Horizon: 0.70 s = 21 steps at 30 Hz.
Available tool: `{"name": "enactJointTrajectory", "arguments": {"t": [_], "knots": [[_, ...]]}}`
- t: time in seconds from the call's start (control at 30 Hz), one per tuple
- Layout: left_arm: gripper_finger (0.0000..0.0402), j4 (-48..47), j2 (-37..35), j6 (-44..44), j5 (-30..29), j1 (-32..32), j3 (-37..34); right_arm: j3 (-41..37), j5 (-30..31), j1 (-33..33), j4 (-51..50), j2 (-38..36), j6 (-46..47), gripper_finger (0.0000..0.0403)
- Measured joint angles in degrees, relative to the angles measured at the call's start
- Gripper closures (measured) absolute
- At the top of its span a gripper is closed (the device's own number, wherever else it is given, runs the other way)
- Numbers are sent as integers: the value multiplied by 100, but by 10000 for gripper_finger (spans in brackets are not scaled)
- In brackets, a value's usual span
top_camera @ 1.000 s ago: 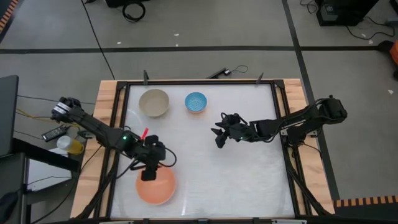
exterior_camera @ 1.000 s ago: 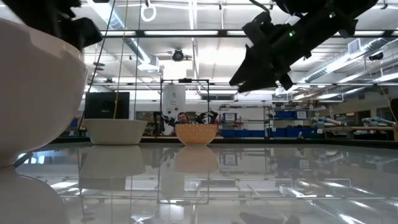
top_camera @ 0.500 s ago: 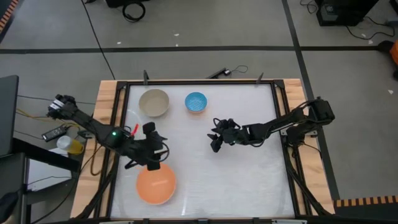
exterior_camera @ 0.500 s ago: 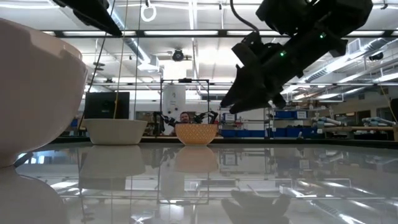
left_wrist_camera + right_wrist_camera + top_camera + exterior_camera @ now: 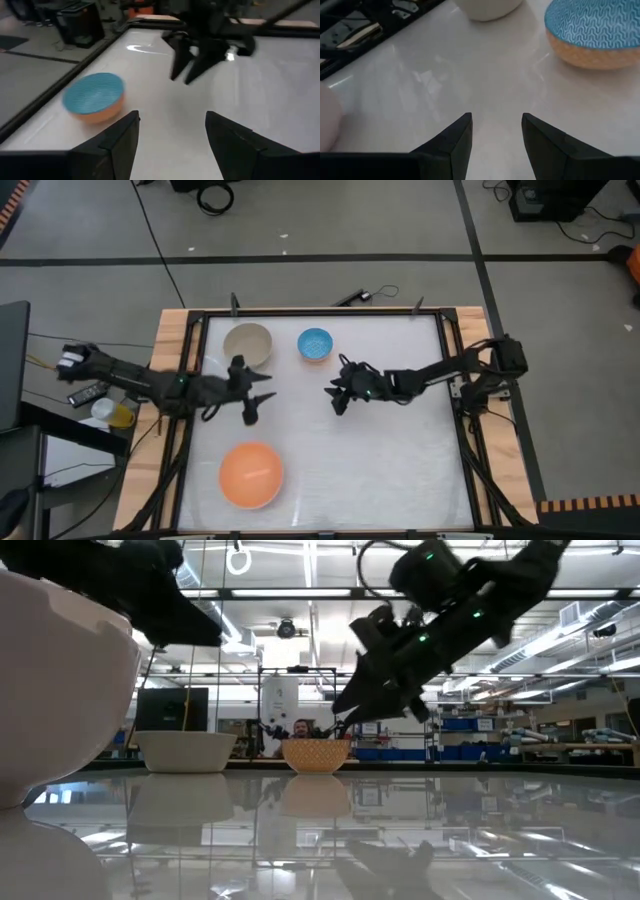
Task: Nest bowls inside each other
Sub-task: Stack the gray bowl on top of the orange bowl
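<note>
The small blue bowl [image 5: 315, 343] and the grey-beige bowl [image 5: 247, 344] stand side by side on their bases near the far edge. The salmon-orange bowl [image 5: 250, 475] lies near the front left. The low view shows a cream-white bowl wall [image 5: 60, 690] at that spot. My left gripper [image 5: 250, 405] hovers open between the grey-beige and orange bowls and points toward the right. My right gripper [image 5: 335, 395] is open in mid-table, just short of the blue bowl [image 5: 592, 30] and above the table. Neither gripper has anything between its fingers.
A raised dark frame [image 5: 320, 313] runs round the glossy white tabletop. There is free room across the middle and the right half. From the left wrist, the blue bowl [image 5: 95, 97] appears with my right gripper [image 5: 200, 55] beyond it. A cup and small items [image 5: 110, 410] lie off the left edge.
My left gripper has drawn away from the orange bowl's far rim toward the far edge. It has tipped from pointing down to nearly level. My right gripper has gone left and down toward the blue bowl. The bowls have kept still.
</note>
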Motion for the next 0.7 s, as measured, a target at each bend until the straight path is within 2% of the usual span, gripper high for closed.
{"name": "enactJointTrajectory", "arguments": {"t": [0.17, 0.37, 0.43, 0.7], "knots": [[169, 146, 5, 403, 630, 987, -30, 678, -362, -473, -551, 432, -288, 225], [169, 403, 90, 578, 1887, 2019, -33, 1494, -293, -936, -1665, 807, -476, 225], [169, 437, 138, 594, 2089, 2183, -33, 1653, -290, -1075, -1796, 901, -482, 225], [169, 808, 481, 609, 2153, 2253, -39, 1836, -438, -1542, -1954, 1182, -423, 225]]}}
